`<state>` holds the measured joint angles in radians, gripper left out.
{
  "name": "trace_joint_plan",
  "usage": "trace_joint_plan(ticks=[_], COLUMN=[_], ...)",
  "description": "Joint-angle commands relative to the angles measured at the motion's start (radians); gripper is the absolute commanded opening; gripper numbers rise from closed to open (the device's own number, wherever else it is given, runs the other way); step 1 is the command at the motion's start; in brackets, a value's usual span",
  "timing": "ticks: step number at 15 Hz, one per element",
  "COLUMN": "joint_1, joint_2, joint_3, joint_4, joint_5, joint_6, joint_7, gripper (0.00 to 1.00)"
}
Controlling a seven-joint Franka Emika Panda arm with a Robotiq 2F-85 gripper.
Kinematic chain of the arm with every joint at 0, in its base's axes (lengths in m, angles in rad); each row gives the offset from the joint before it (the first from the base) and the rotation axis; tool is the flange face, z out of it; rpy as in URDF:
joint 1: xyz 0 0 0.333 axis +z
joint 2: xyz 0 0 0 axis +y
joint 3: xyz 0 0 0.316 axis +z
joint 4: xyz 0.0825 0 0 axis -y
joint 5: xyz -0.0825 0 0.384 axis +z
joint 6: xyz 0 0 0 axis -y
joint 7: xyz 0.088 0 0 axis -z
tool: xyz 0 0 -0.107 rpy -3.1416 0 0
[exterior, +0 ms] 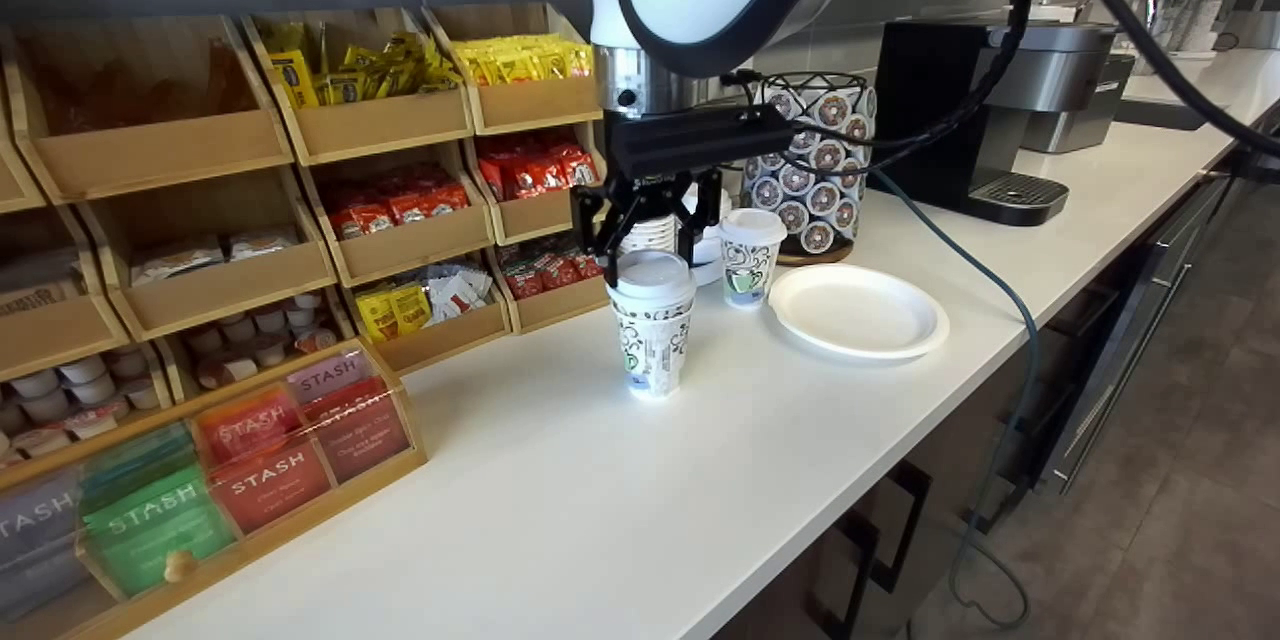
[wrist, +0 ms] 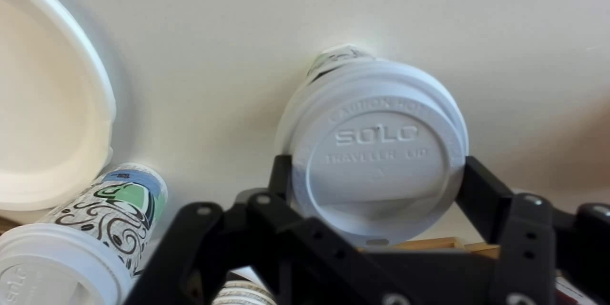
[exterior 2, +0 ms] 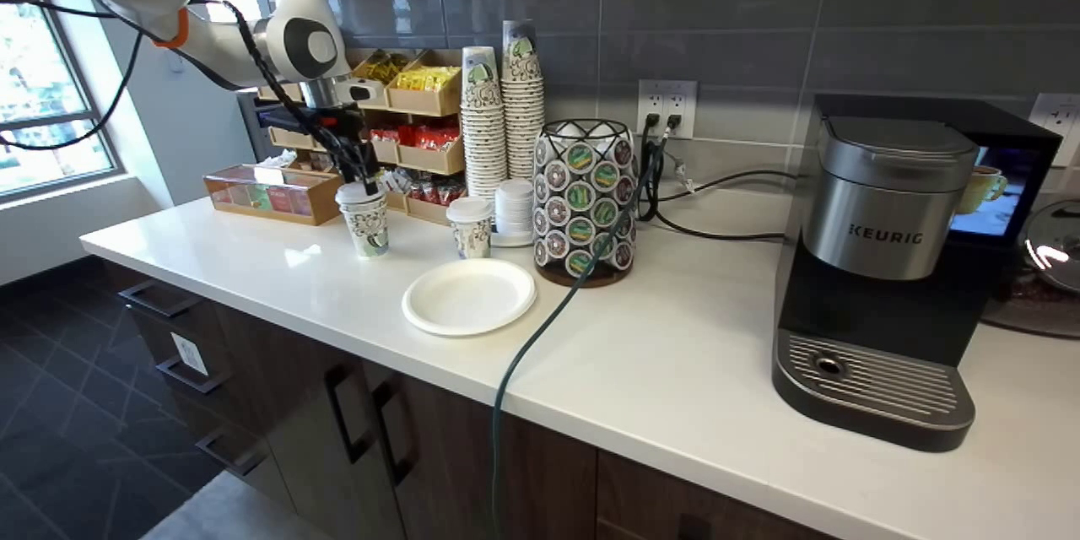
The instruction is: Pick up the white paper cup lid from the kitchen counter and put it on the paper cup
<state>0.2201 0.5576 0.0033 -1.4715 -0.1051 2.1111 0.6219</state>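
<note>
The white paper cup lid (exterior: 652,272) sits on top of the speckled paper cup (exterior: 652,355), which stands upright on the off-white kitchen counter (exterior: 560,500). The lid (exterior 2: 359,193) and cup (exterior 2: 369,229) also show in an exterior view. My gripper (exterior: 649,264) is above the cup with its fingers at the lid's sides. In the wrist view the black fingertips (wrist: 379,162) touch both sides of the round lid (wrist: 376,152), so the gripper is closed on it. The cup (wrist: 340,55) is mostly hidden under the lid there. I cannot tell whether the lid is fully pressed down.
Another lidded patterned cup (exterior: 750,265) stands beside a large white plate (exterior: 935,325). Stacked lids (exterior 2: 513,207), tall cup stacks (exterior 2: 483,143) and a pod carousel (exterior 2: 584,202) stand behind. Wooden bins (exterior: 400,130) line the wall. A green cable (exterior 2: 540,329) crosses the counter.
</note>
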Motion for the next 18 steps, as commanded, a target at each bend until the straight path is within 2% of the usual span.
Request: trace_joint_plan(ticks=[1, 11, 16, 18], joint_1=[0.002, -0.003, -0.006, -0.005], joint_2=[-0.003, 0.002, 0.002, 0.001], joint_3=[-0.003, -0.002, 0.001, -0.002], joint_4=[0.001, 0.001, 0.0, -0.002], joint_5=[0.018, 0.023, 0.033, 0.032], joint_6=[-0.025, -0.027, -0.03, -0.029], joint_7=[-0.013, -0.017, -0.025, -0.022], gripper=[0.86, 0.86, 0.9, 0.97])
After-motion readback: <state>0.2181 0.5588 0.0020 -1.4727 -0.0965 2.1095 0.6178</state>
